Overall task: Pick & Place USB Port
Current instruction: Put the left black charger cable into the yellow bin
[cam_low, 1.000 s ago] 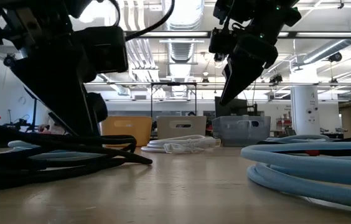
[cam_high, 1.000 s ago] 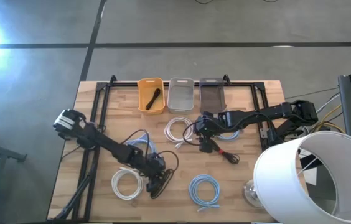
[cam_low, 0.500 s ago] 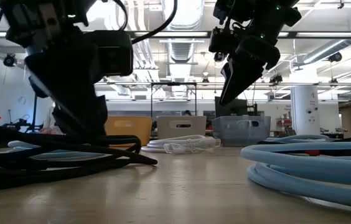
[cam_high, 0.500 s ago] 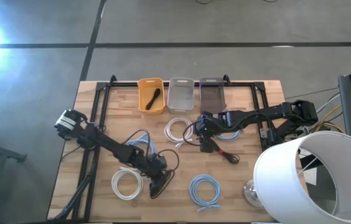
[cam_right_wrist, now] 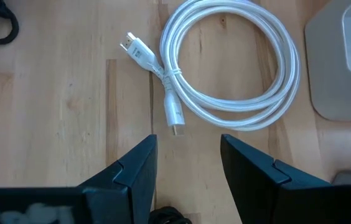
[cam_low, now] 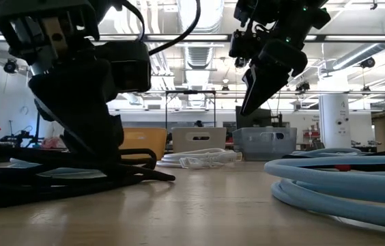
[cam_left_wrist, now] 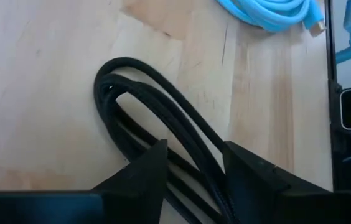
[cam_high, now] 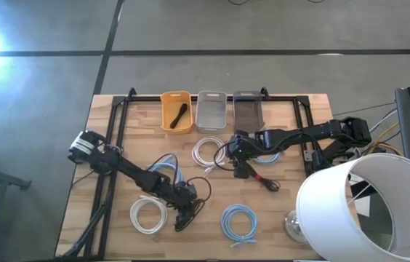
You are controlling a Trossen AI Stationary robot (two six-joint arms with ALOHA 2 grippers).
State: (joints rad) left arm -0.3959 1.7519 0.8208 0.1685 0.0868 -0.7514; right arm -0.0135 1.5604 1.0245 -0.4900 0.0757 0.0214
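A bundle of black cable [cam_high: 194, 198] lies looped on the wooden table near its near edge. My left gripper [cam_high: 182, 211] is down on it and open. In the left wrist view [cam_left_wrist: 195, 148] its two fingers stand either side of the black strands [cam_left_wrist: 144, 93]. My right gripper [cam_high: 240, 171] is open and hangs above mid-table [cam_low: 254, 96]. A white coiled cable [cam_right_wrist: 225, 62] with its plug ends lies flat on the wood ahead of it. My left gripper comes at the black cable bundle [cam_left_wrist: 182, 134] from above, with the strands running between its open fingers [cam_left_wrist: 154, 165]. The bundle lies on the table. Whether the fingers touch the strands, I cannot tell.
Three bins stand along the far edge: orange [cam_high: 177, 111] with a black item inside, pale grey [cam_high: 213, 109] and dark [cam_high: 248, 109]. More coils lie around: blue [cam_high: 238, 220], white [cam_high: 149, 215], blue [cam_high: 165, 171], and a red-black lead [cam_high: 267, 180]. A white lampshade [cam_high: 358, 211] covers the near right corner.
My left gripper has moved a little toward the table's right and sunk lower over the black cable bundle. The bundle's loose end has slid slightly the same way.
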